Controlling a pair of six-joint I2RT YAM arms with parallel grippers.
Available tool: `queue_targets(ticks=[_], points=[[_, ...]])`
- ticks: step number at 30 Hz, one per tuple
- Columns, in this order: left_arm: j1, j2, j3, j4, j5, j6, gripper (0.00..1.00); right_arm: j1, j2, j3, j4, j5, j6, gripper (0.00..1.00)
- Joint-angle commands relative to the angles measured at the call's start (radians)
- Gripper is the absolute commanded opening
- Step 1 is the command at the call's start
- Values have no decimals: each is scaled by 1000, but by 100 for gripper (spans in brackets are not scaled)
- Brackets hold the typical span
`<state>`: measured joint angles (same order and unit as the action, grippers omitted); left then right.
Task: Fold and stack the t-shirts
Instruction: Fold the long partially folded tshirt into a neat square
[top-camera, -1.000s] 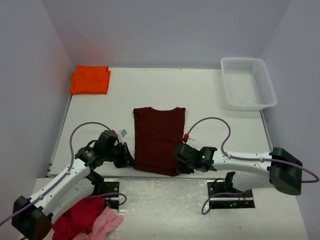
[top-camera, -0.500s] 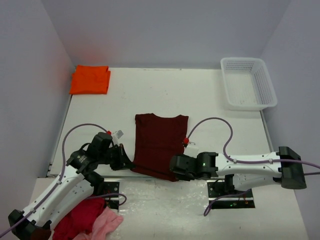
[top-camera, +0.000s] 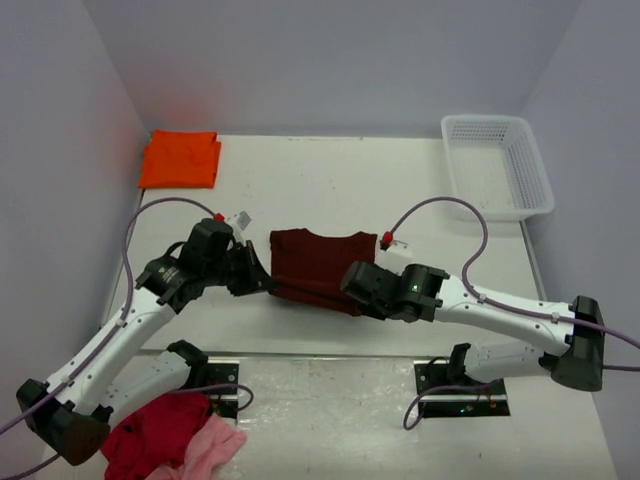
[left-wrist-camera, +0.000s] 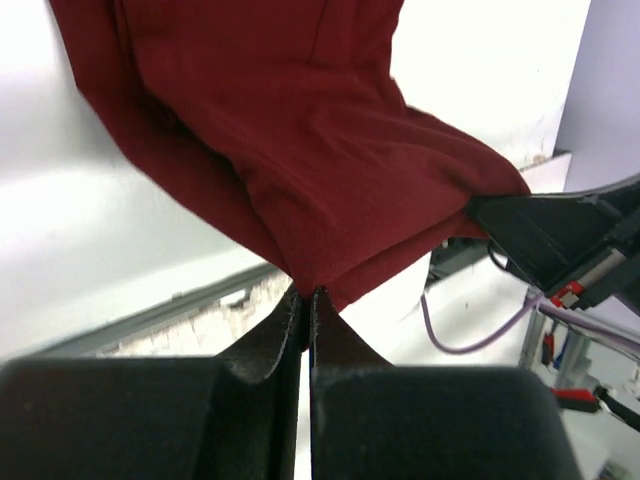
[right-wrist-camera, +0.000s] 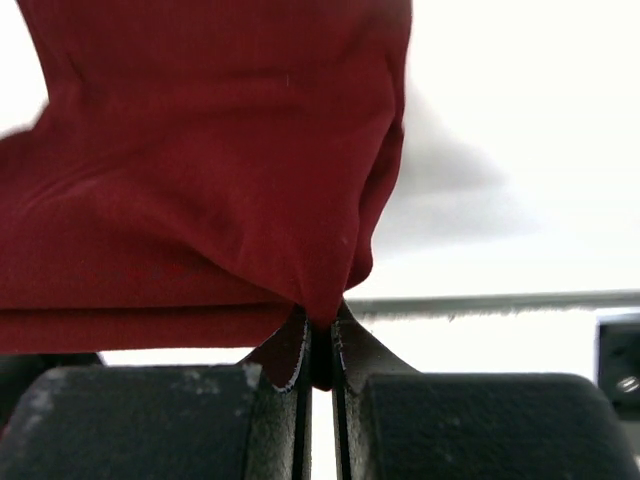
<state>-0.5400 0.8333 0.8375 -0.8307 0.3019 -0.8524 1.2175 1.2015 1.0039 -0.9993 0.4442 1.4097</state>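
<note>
The dark maroon t-shirt (top-camera: 315, 268) lies mid-table with its near hem lifted off the surface. My left gripper (top-camera: 262, 283) is shut on the hem's left corner; in the left wrist view the maroon cloth (left-wrist-camera: 300, 140) hangs from my left gripper (left-wrist-camera: 306, 296). My right gripper (top-camera: 352, 288) is shut on the hem's right corner, and the right wrist view shows the cloth (right-wrist-camera: 200, 170) pinched in my right gripper (right-wrist-camera: 320, 322). The bright orange t-shirt (top-camera: 181, 158) lies folded at the far left corner of the table.
A white plastic basket (top-camera: 497, 166) stands at the far right. A crimson-red garment (top-camera: 160, 432) and a light pink one (top-camera: 212, 448) lie in a heap at the near left, beside the left arm's base. Walls close in the table on three sides.
Both grippers have lifted the shirt's near hem and carried it away from the bases toward the collar. The visible maroon shirt has become shorter front to back.
</note>
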Motion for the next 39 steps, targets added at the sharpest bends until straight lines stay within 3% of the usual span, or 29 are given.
queue_targets(ticks=[1, 7, 17, 27, 39], points=[[2, 87, 89, 91, -104, 55, 0, -108, 44, 68, -113, 96, -190, 0], [5, 332, 198, 182, -150, 101, 0, -307, 165, 140, 23, 51, -458, 0], [55, 556, 273, 306, -156, 116, 0, -463, 377, 283, 178, -65, -708, 0], [158, 581, 247, 355, -149, 133, 0, -538, 504, 443, 200, -147, -830, 0], [187, 822, 368, 372, -123, 142, 0, -598, 673, 584, 202, -254, -900, 0]])
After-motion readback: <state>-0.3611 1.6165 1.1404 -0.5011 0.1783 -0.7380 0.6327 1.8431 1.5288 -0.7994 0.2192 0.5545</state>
